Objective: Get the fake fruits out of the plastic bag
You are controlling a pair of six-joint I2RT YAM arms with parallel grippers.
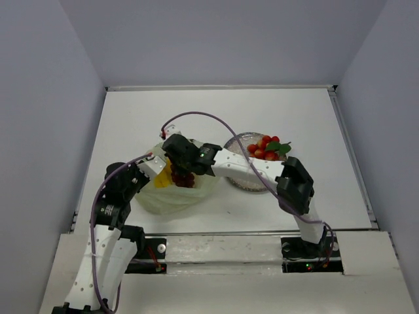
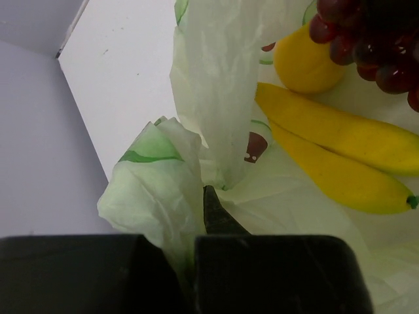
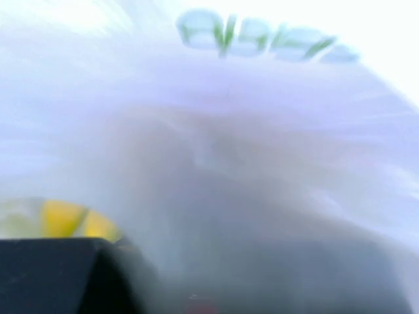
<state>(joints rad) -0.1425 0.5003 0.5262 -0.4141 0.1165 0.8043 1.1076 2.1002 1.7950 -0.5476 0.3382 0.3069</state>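
Step in hand, as I judge it: lifting the grape bunch (image 1: 184, 180) out of the plastic bag (image 1: 171, 198). The bag lies on the table (image 1: 150, 118) left of centre, its mouth open enough that fruit shows from above. The left gripper (image 2: 195, 245) is clenched on a fold of the bag's near-left rim, with film bunched between its fingers. The right gripper (image 1: 182, 171) reaches in from the right and sits directly over the grapes. I cannot tell whether it has closed on them: its wrist hides the fingertips from above, and the right wrist view is a blur of pale film with a yellow patch low on the left. Also in the bag are two bananas (image 2: 340, 140) lying side by side, with a round yellow fruit (image 2: 304, 65) just beyond them, right beside the grapes. The red berry bunch (image 1: 267, 148) is already out, on the far part of the grey plate (image 1: 243, 182) to the right of the bag. To do this well, grip the bunch itself and not the film; film this close to the right camera suggests plastic could get pinched in too. Lift slowly and straight up while the left holds the rim steady. If the bag rises with the fruit, stop and regrip. The knobbly, hard grapes may slip from a shallow hold.
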